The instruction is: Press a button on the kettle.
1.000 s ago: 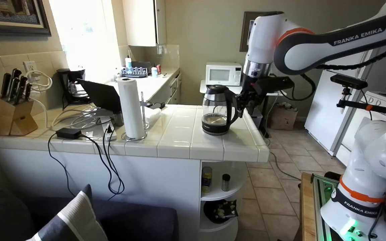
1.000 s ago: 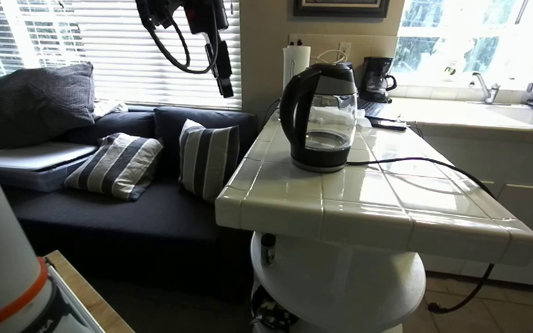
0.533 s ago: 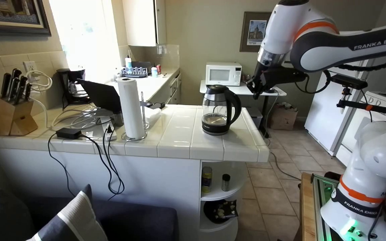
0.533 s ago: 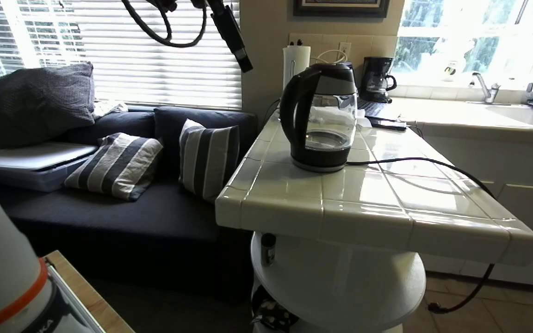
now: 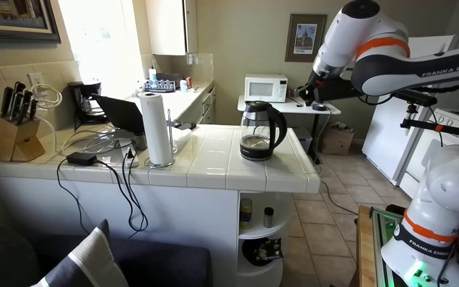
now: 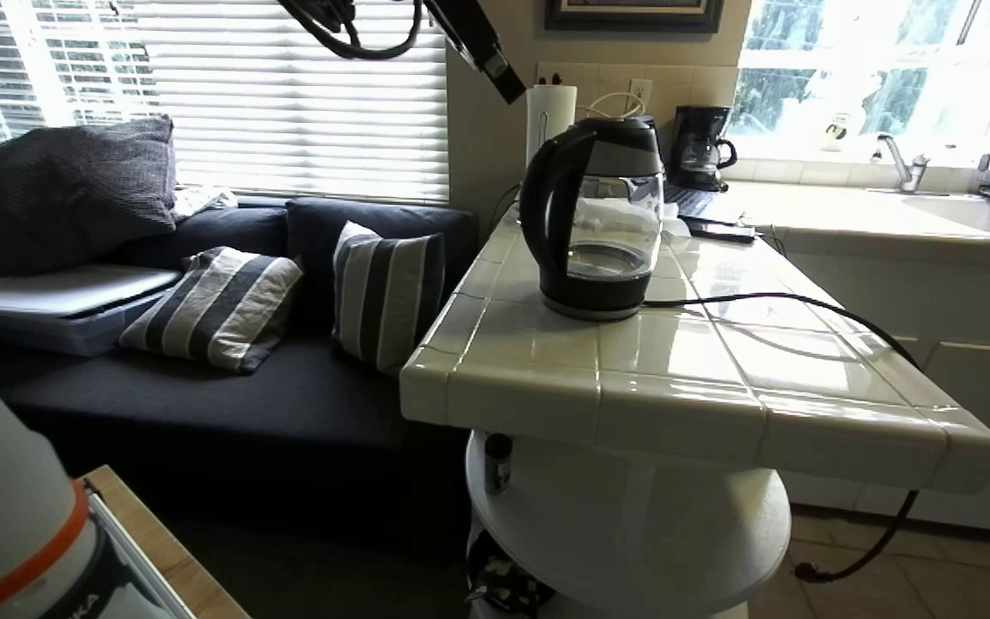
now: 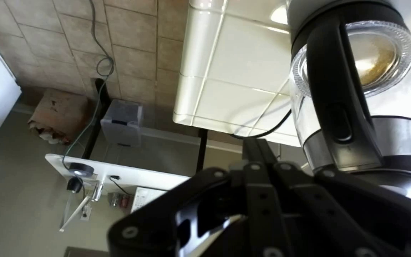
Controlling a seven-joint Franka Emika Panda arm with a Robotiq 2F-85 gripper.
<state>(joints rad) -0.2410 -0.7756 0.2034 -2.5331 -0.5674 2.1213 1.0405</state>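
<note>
The clear glass kettle [image 5: 256, 129], with black lid and handle, stands upright on the tiled counter in both exterior views. Its black handle [image 7: 337, 89] faces me in the wrist view, at the right of an upside-down picture. A dark oval button-like piece [image 7: 341, 123] sits on the handle near the lid end. My gripper [image 7: 257, 141] is shut, its two fingers side by side with nothing between them, left of the kettle there. In an exterior view the gripper [image 5: 306, 95] hangs higher than the kettle and right of it, apart. Only its dark end shows elsewhere.
A white tiled counter [image 6: 675, 370] carries the kettle near its end. Behind stand a paper-towel roll [image 5: 156, 129], a laptop [image 5: 120, 113] and a knife block [image 5: 16, 137]. A black cord [image 6: 770, 297] runs over the counter edge. Beyond is a white microwave [image 5: 265, 88].
The gripper has risen and moved right, away from in front of the handle in an exterior view; elsewhere its dark end has shifted up and right. The kettle has not moved.
</note>
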